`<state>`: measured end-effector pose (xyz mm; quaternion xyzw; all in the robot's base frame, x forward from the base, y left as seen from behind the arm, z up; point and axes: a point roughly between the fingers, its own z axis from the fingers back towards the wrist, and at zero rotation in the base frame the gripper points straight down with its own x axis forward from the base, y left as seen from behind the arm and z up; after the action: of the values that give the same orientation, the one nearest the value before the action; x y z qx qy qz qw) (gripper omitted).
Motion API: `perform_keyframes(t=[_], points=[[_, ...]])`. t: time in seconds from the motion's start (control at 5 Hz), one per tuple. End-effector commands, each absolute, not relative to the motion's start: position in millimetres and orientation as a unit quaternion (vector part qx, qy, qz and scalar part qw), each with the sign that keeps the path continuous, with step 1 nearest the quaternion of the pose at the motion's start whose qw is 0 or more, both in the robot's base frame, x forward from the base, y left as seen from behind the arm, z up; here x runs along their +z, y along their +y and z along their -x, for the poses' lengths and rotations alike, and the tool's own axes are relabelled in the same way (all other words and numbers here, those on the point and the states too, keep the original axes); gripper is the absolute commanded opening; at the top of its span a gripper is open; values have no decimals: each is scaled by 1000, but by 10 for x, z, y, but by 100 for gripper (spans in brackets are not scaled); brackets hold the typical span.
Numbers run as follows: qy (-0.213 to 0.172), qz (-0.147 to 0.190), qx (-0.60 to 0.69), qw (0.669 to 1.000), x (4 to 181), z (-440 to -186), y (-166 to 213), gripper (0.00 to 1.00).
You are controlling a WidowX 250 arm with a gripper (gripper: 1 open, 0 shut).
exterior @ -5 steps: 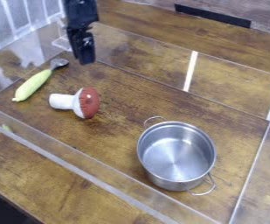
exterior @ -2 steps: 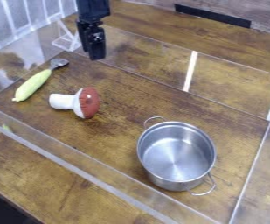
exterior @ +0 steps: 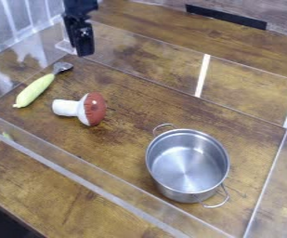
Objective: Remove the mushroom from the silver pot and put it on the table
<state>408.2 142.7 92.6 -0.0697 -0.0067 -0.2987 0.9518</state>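
Observation:
The mushroom (exterior: 84,109), with a dark red-brown cap and white stem, lies on its side on the brown wood table (exterior: 146,102), left of centre. The silver pot (exterior: 188,165) stands empty at the front right, well apart from the mushroom. My black gripper (exterior: 81,46) hangs at the back left, pointing down, above and behind the mushroom. Its fingers look open, nothing is between them, and it touches neither the mushroom nor the pot.
A yellow-green corn toy (exterior: 35,89) lies left of the mushroom, with a small silver object (exterior: 62,67) just behind it. Clear acrylic panels (exterior: 202,76) border the work area at the back, the front and the right.
The gripper swung a little to the right, then came back left and rose slightly. The mushroom, pot and corn have not moved.

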Motion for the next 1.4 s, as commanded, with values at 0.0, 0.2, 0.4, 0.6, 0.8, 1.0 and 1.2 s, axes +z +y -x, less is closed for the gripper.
perform_keyframes(t=[0.0, 0.2, 0.4, 0.6, 0.8, 1.0, 1.2], points=[[-43, 44, -294, 954, 1244, -4109, 1466, 0], [-53, 45, -273, 959, 1213, -4131, 1438, 0], [-66, 49, -258, 963, 1134, -4161, 1416, 100], [-75, 55, -274, 957, 1122, -4185, 1419, 100], [-80, 53, -284, 954, 1174, -4191, 1450, 100], [-84, 47, -282, 955, 1259, -4152, 1520, 100], [-88, 42, -283, 954, 1329, -4115, 1594, 100]])
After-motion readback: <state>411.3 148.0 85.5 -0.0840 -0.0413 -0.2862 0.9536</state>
